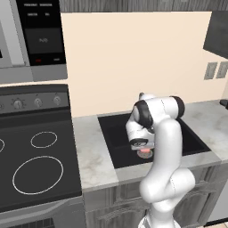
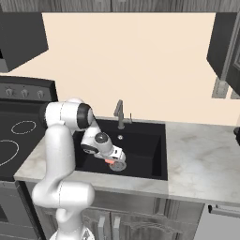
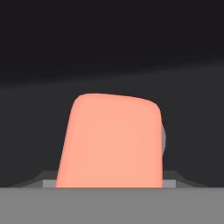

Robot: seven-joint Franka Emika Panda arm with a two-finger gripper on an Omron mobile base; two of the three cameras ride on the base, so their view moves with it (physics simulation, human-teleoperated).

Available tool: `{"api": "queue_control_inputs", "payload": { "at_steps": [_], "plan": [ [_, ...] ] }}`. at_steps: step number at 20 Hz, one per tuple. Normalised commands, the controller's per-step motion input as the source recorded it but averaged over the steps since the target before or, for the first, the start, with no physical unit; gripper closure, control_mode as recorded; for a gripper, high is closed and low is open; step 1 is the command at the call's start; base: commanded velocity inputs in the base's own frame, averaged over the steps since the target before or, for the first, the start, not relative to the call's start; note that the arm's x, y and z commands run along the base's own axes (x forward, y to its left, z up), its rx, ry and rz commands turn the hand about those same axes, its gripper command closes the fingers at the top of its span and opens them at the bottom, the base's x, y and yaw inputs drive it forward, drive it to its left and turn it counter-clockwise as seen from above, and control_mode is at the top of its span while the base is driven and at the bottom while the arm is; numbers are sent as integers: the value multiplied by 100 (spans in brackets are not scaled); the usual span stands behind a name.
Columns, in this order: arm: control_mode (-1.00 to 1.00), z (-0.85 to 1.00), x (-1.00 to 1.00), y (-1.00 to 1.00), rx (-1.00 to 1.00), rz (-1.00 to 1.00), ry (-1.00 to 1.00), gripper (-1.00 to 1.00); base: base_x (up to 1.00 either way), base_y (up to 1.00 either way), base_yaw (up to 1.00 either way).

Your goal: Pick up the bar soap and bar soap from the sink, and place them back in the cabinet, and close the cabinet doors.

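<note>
- Setting: I see a marbled grey surface [image 1: 91, 156] running between a black stovetop [image 1: 38, 160] on the left and the black sink [image 2: 145, 145] set into it. A cream wall stands behind. A grey faucet [image 2: 119, 114] rises at the sink's back edge.
- Cabinet: a dark wall cabinet [image 2: 227, 44] hangs up at the right, with one of the cabinet doors [image 1: 217, 33] swung outward. I judge the doors are not yet closed.
- Task status: one bar soap [image 3: 111, 142] is down in the sink, directly at the gripper [image 2: 112, 161]. It shows as a salmon patch beside the round silver drain [image 2: 119, 166]. I cannot locate a second soap. I judge no soap is stowed yet, so pickup, placement and door closing remain.
- Arm pose: the arm is folded over the front rim, elbow high, wrist bent down into the basin.
- Fingers: the soap blocks the hand view and hides the tips. I cannot tell whether the fingers are spread or clamped on it.
</note>
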Motion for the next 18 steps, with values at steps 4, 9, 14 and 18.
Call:
{"api": "queue_control_inputs", "payload": {
  "at_steps": [4, 9, 14, 18],
  "plan": [
    [-100, 41, 0, 1, 0, 0, 0, 100, 0, 0, 0],
    [-100, 34, 0, 0, 0, 2, 0, 100, 0, 0, 0],
    [-100, 32, 0, 3, 0, 1, 0, 100, 0, 0, 0],
    [-100, 36, 0, 10, 0, 0, 0, 100, 0, 0, 0]
  ]
}}
